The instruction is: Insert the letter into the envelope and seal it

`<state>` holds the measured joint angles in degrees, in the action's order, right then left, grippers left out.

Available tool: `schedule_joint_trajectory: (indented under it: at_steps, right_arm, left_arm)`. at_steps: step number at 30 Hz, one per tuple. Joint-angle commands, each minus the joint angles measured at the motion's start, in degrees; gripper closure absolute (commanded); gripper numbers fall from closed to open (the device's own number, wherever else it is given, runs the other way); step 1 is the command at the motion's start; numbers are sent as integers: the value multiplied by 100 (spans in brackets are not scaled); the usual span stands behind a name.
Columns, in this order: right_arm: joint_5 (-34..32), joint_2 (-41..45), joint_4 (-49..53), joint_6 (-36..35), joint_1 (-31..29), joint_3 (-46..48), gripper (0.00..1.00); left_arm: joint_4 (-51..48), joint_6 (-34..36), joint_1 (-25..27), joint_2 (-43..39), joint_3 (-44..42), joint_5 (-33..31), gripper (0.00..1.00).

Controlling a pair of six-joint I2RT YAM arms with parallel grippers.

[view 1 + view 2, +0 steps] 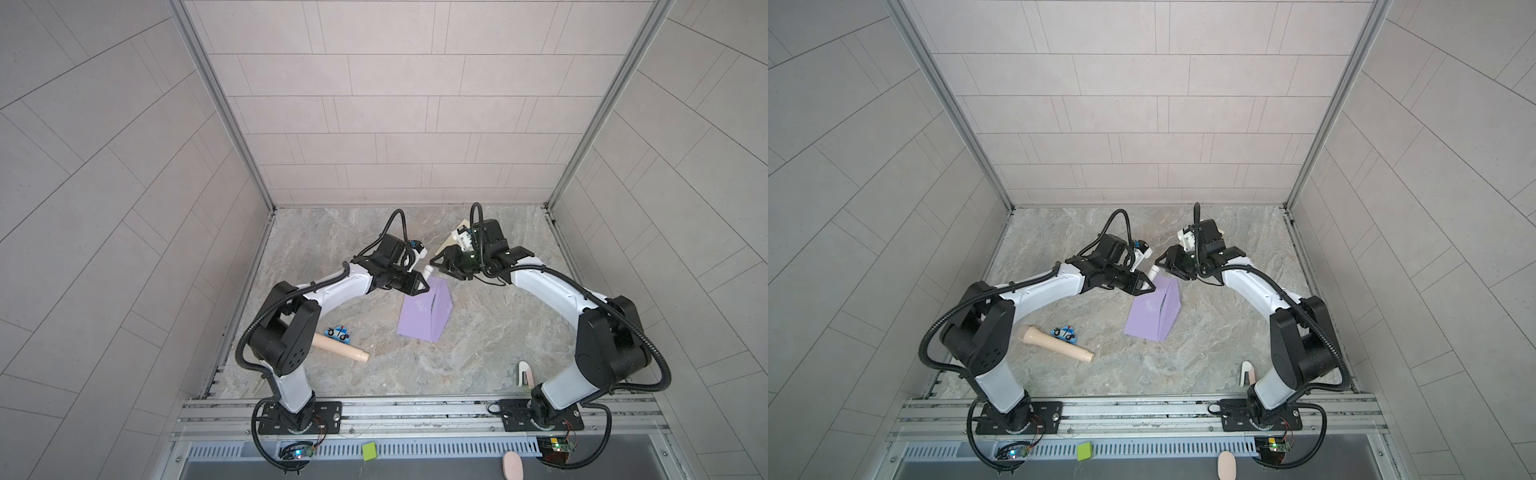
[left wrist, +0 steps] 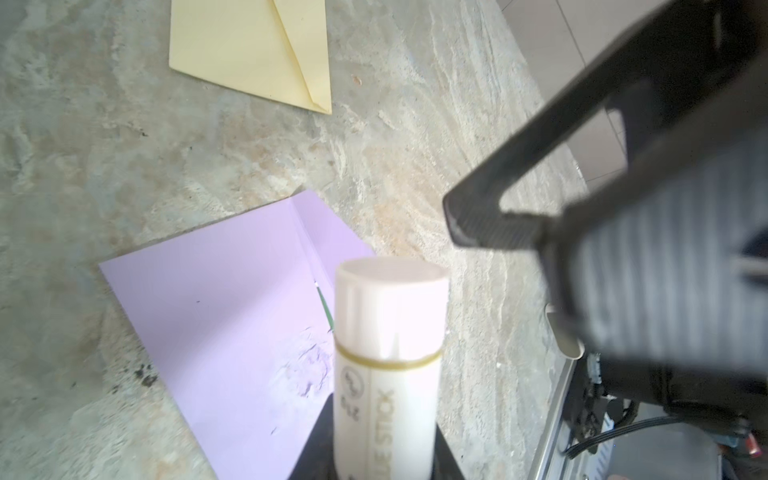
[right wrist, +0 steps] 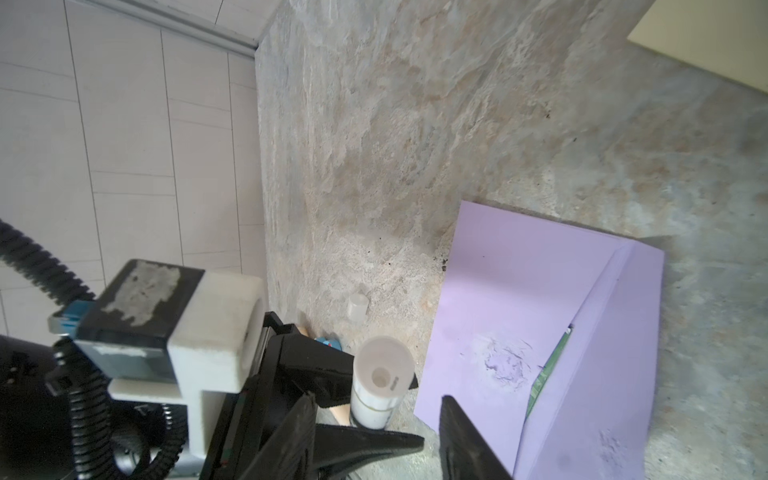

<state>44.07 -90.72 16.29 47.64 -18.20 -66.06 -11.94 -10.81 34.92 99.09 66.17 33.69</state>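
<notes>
White glue stick [image 2: 388,361] clamped in left gripper [image 1: 419,286], over the far corner of the purple envelope [image 1: 419,318] mid-desk [image 1: 478,353]. Flap up, green letter [image 3: 548,374] edge inside the fold. Right gripper [image 1: 441,266] jaws apart, empty, just beside the stick's free end.

I see the lilac paper envelope [image 2: 216,316] as matt and smooth, apart from a rough, scuffed patch [image 2: 309,370]. The white plastic glue stick [image 2: 388,332] looks smooth with a faint sheen. The mottled grey-beige stone-look tabletop [image 2: 166,158] reads matt, and so does the pale yellow paper envelope [image 2: 241,45].
</notes>
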Motion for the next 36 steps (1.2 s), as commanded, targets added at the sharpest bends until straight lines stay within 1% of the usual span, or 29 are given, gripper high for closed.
schedule_joint_trajectory:
  at_steps: [1, 4, 7, 9, 11, 14, 15, 19, 22, 25, 29, 31, 34, 35, 36]
  right_arm:
    - [901, -264, 467, -569, 18, -241, 49]
    - [1123, -471, 847, -921, 1, -368, 49]
    - [1271, -597, 884, -1025, -16, -380, 49]
    - [1360, -640, 884, -1052, -41, -381, 51]
    - [1430, -659, 905, -1117, -59, -368, 55]
    - [1547, -699, 995, -1206, -110, -368, 67]
    - [1619, -712, 1036, -1258, -135, -371, 69]
    - [1734, -749, 1426, -1599, -249, -450, 69]
    - [1787, -812, 1599, -1700, -263, -495, 69]
    - [1850, -844, 1673, -1753, -272, -527, 64]
    - [1868, -862, 1908, -1954, -288, -621, 61]
    - [1854, -875, 1936, -1976, -281, -652, 67]
    - [1816, -929, 1939, -1943, -287, -714, 85]
    - [1800, -942, 1917, -1932, -290, -732, 88]
    - [1763, -938, 1848, -1885, -290, -720, 90]
  left_arm:
    - [-138, 550, 115, -373, -148, -210, 100]
    - [-141, 678, 208, -484, -250, -262, 100]
    - [-216, 791, 304, -522, -264, -306, 100]
    - [-269, 821, 329, -520, -274, -383, 100]
    - [-265, 832, 338, -536, -284, -415, 100]
    - [-265, 876, 356, -540, -283, -450, 100]
    - [-269, 891, 356, -531, -284, -482, 100]
    - [-291, 944, 365, -496, -254, -487, 100]
    - [-300, 970, 380, -478, -250, -478, 100]
    - [-300, 973, 392, -463, -262, -521, 100]
    - [-308, 986, 401, -461, -261, -542, 100]
    - [-322, 1002, 402, -444, -253, -505, 100]
    - [-326, 1002, 413, -434, -251, -472, 100]
    - [-326, 998, 418, -433, -258, -461, 100]
    - [-311, 998, 423, -442, -269, -443, 100]
